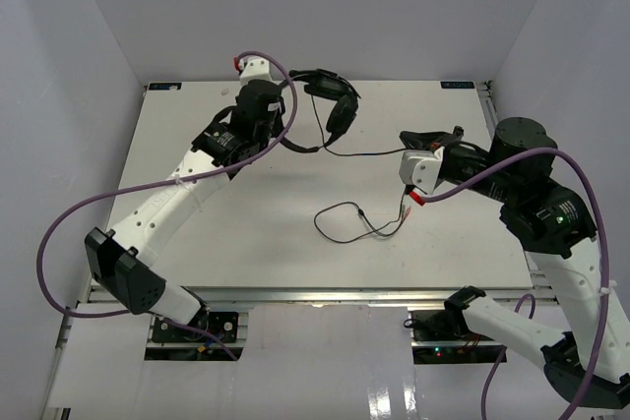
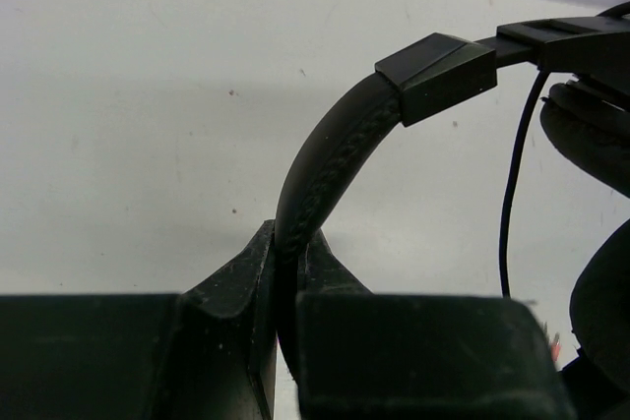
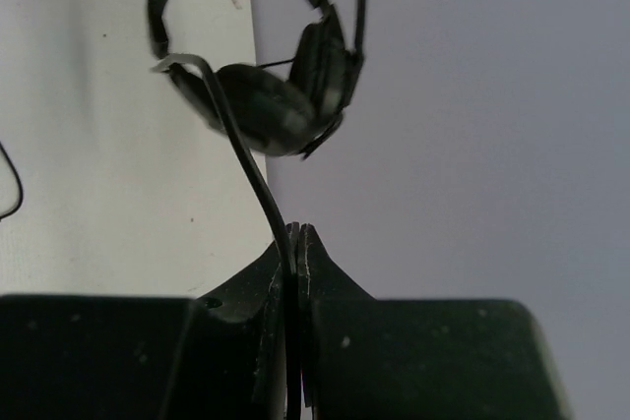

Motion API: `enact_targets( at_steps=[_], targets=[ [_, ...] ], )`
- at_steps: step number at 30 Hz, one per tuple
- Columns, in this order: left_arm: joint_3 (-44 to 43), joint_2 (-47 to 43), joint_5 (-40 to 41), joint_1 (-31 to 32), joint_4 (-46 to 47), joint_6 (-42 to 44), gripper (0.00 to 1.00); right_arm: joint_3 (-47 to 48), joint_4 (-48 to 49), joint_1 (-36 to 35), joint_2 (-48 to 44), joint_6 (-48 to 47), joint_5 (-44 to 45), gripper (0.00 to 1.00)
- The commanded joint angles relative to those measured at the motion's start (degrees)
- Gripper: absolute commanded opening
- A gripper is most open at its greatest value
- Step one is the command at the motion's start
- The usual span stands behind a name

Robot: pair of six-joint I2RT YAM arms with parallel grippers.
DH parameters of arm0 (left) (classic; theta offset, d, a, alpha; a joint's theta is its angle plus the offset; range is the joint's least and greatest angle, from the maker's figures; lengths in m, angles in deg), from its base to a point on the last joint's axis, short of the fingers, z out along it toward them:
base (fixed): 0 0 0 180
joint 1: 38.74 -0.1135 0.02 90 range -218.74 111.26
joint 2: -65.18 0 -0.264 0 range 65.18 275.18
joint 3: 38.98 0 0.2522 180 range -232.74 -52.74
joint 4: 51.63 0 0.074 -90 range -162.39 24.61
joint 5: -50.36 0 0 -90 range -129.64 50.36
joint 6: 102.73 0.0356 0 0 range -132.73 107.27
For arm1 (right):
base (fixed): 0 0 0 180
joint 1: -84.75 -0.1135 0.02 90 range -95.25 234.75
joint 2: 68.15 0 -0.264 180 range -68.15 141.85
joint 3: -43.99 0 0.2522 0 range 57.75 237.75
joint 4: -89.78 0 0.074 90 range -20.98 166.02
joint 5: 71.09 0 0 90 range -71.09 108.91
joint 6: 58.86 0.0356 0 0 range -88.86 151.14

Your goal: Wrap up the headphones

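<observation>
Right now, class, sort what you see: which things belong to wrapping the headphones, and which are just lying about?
Part of the job: headphones; their thin cable; left gripper, shut on the headband; right gripper, shut on that cable.
Just there: purple robot cables; table.

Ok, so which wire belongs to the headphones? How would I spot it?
Look at the white table from above: the black headphones are near its far edge. Their cable runs to the right arm, whose jaws pinch it, then curls in a loop mid-table. It is thin and black, unlike the thick purple robot cables.
</observation>
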Motion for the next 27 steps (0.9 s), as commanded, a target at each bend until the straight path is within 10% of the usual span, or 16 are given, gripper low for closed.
enact_targets(
  at_steps=[1, 27],
  targets=[
    [1.4, -0.2, -9.5, 2.9, 0.5, 7.9, 0.00, -1.2, 9.6, -0.4, 2.0, 0.5, 1.7, 0.08],
    [18.0, -10.9, -25.8, 19.2, 3.5, 12.5, 0.00, -4.8, 22.6, -0.4, 14.5, 11.8, 5.4, 0.08]
  ],
)
